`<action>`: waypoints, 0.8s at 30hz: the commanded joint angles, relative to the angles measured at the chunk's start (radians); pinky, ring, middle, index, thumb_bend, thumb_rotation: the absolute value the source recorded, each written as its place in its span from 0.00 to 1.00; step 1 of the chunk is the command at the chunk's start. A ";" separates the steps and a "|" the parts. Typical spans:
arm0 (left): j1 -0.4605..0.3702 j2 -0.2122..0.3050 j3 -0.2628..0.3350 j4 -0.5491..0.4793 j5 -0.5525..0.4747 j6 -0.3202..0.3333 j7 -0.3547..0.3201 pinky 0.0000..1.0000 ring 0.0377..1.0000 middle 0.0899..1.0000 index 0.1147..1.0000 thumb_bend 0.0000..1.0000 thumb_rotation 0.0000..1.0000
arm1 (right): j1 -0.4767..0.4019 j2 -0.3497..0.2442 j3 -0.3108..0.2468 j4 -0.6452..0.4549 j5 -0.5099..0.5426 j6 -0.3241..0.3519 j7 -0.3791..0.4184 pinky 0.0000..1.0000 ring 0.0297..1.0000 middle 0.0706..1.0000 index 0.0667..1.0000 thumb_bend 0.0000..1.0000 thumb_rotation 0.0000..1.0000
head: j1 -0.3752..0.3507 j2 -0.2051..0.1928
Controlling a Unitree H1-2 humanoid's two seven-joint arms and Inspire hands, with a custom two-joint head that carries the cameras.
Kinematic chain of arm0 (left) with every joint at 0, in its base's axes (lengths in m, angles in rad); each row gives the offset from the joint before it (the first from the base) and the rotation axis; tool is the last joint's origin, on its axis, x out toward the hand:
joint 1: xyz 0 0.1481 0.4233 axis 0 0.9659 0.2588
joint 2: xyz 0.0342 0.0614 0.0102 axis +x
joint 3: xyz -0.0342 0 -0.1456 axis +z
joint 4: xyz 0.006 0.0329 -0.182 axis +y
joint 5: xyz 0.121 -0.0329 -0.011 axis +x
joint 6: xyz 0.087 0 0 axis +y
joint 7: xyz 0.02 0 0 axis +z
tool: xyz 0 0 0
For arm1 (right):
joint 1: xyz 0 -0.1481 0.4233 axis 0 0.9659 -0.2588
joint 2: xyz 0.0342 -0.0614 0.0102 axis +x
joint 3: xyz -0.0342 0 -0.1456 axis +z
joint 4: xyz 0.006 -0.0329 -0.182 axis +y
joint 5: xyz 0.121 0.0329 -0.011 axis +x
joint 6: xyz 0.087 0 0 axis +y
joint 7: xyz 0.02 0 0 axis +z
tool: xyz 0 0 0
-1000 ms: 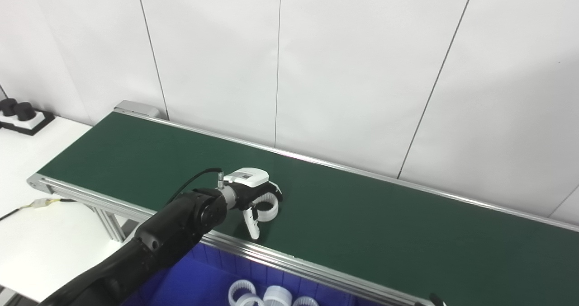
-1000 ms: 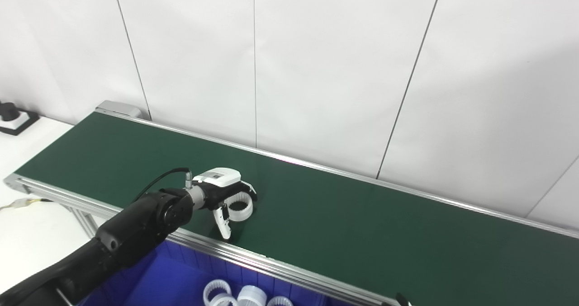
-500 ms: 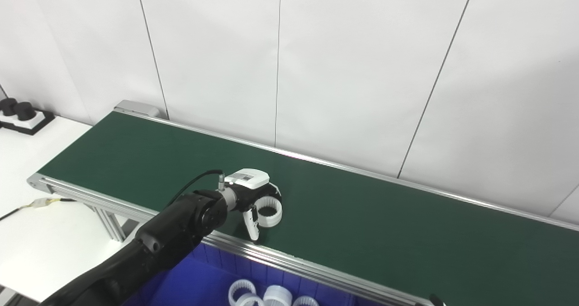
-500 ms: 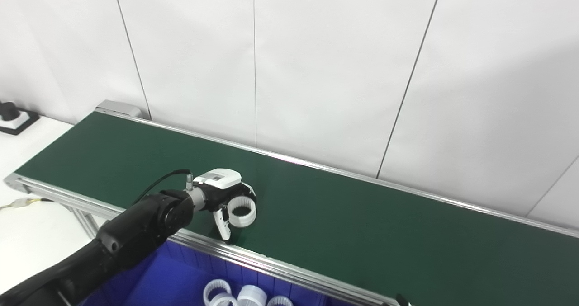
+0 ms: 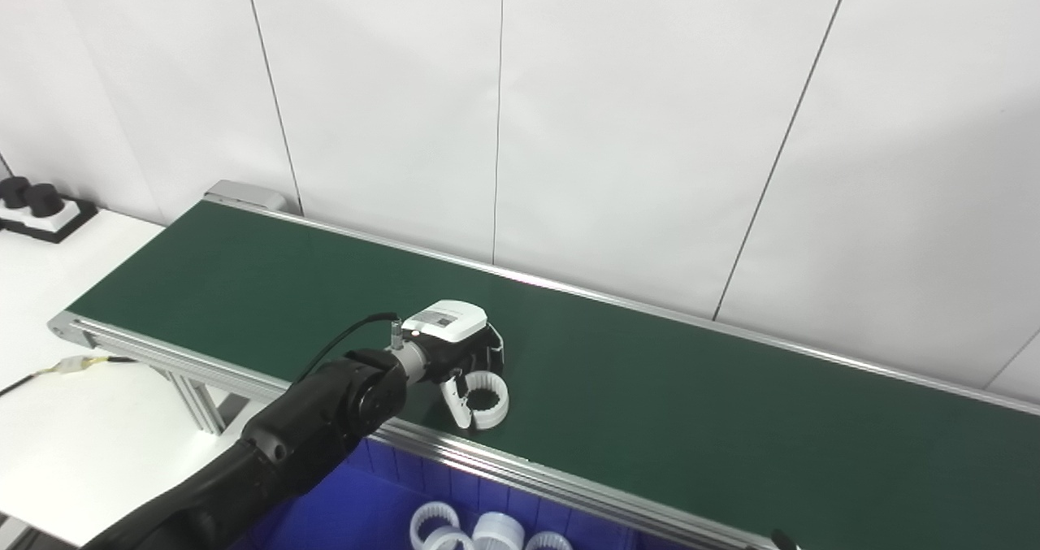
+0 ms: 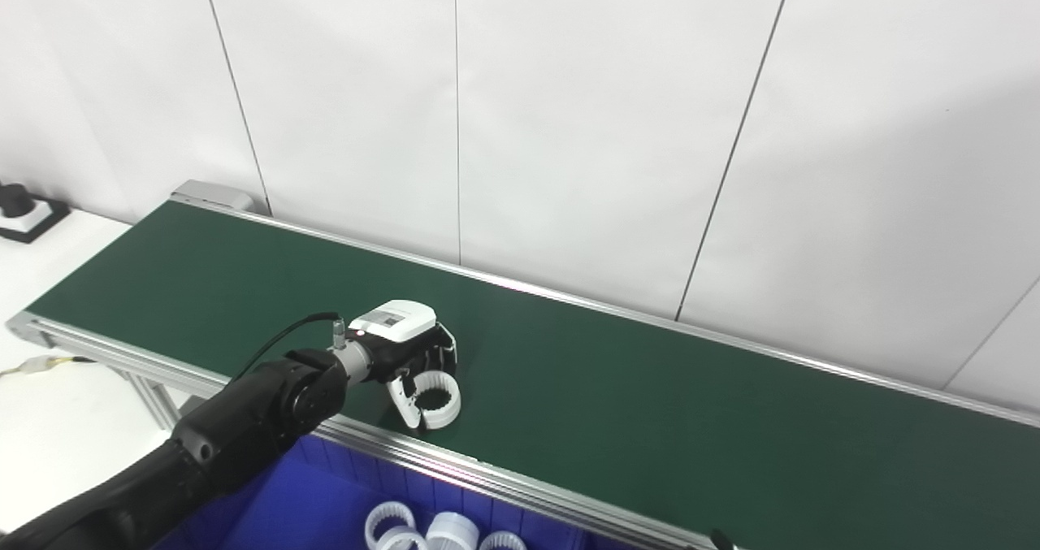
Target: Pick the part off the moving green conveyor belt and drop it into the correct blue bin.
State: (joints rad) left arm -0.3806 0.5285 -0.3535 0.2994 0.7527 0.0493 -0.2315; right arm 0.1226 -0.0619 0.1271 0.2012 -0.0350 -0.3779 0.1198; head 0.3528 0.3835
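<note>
A white toothed ring part (image 5: 486, 400) is over the near side of the green conveyor belt (image 5: 691, 420), close to its front rail. My left hand (image 5: 459, 347) is shut on it, fingers curled over the top and the white thumb on its left side. The ring also shows in the right eye view (image 6: 436, 399), below my left hand (image 6: 406, 343). I cannot tell whether the ring still touches the belt. A blue bin (image 5: 357, 505) lies below the front rail and holds white ring parts (image 5: 475, 530). My right hand is out of view except for a tip at the bottom right edge.
The belt's silver front rail (image 5: 569, 489) runs between the hand and the bin. A white table (image 5: 57, 420) at the left carries a cable connector (image 5: 77, 363) and a black-and-white holder (image 5: 36, 205). A small dark tip (image 5: 782, 539) pokes in at the bottom right edge.
My left hand has closed on the ring and drawn it toward the belt's front rail, lower in the picture. The ring has tilted so its opening faces the camera more.
</note>
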 commanded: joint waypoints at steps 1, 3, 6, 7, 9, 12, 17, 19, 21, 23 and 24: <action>-0.018 0.006 0.016 -0.010 -0.004 -0.008 0.027 0.66 0.51 0.46 0.39 0.52 0.00 | -0.004 0.000 -0.004 -0.029 0.007 -0.012 0.001 0.67 0.76 0.81 0.92 0.31 0.79 | 0.001 0.001; -0.018 0.005 0.017 -0.015 -0.006 -0.006 0.025 0.65 0.50 0.46 0.40 0.52 0.00 | -0.004 -0.001 -0.004 -0.028 0.008 -0.012 0.001 0.67 0.76 0.81 0.93 0.31 0.79 | 0.000 0.002; -0.015 0.003 0.018 -0.022 -0.008 -0.005 0.023 0.66 0.50 0.46 0.39 0.52 0.00 | -0.004 -0.001 -0.005 -0.029 0.006 -0.012 0.000 0.67 0.76 0.81 0.93 0.30 0.79 | -0.001 0.002; -0.014 0.002 0.020 -0.024 -0.010 -0.005 0.023 0.65 0.50 0.46 0.40 0.52 0.00 | -0.004 -0.001 -0.004 -0.029 0.008 -0.014 0.002 0.67 0.76 0.81 0.93 0.30 0.79 | -0.001 0.001; -0.011 -0.001 0.026 -0.025 -0.022 -0.011 0.027 0.65 0.50 0.46 0.39 0.52 0.00 | -0.004 -0.002 -0.004 -0.027 0.013 -0.016 0.005 0.68 0.76 0.81 0.93 0.30 0.79 | 0.000 0.001; -0.004 -0.005 0.037 -0.043 -0.041 -0.007 0.021 0.64 0.49 0.46 0.39 0.52 0.00 | -0.005 -0.002 -0.005 -0.024 0.013 -0.021 0.004 0.67 0.76 0.81 0.92 0.30 0.79 | -0.001 0.002; 0.024 -0.017 0.075 -0.116 -0.089 -0.010 0.020 0.58 0.48 0.45 0.38 0.50 0.00 | -0.003 0.000 -0.007 -0.033 0.003 -0.005 -0.004 0.67 0.76 0.81 0.92 0.31 0.79 | -0.002 0.005; 0.041 -0.024 0.089 -0.179 -0.101 0.016 0.004 0.59 0.48 0.46 0.38 0.50 0.00 | -0.003 0.000 -0.007 -0.033 0.002 -0.006 -0.004 0.67 0.76 0.81 0.92 0.30 0.79 | -0.003 0.005; 0.057 -0.032 0.099 -0.236 -0.107 0.039 -0.007 0.61 0.48 0.45 0.38 0.50 0.00 | -0.004 -0.001 -0.007 -0.031 0.000 -0.007 -0.003 0.66 0.76 0.81 0.92 0.31 0.80 | -0.005 0.007; 0.071 -0.038 0.108 -0.275 -0.112 0.047 -0.011 0.60 0.47 0.44 0.39 0.50 0.00 | -0.005 -0.001 -0.007 -0.030 -0.001 -0.007 -0.004 0.67 0.76 0.81 0.92 0.32 0.80 | -0.007 0.006; 0.084 -0.043 0.115 -0.307 -0.118 0.048 -0.009 0.57 0.46 0.43 0.41 0.50 0.00 | -0.006 -0.002 -0.007 -0.029 0.002 -0.006 -0.002 0.67 0.76 0.81 0.92 0.32 0.80 | -0.013 0.008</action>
State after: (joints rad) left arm -0.2922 0.4827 -0.2590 0.0413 0.6438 0.0912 -0.2491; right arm 0.1231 -0.0649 0.1235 0.1993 -0.0356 -0.3773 0.1195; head 0.3451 0.3896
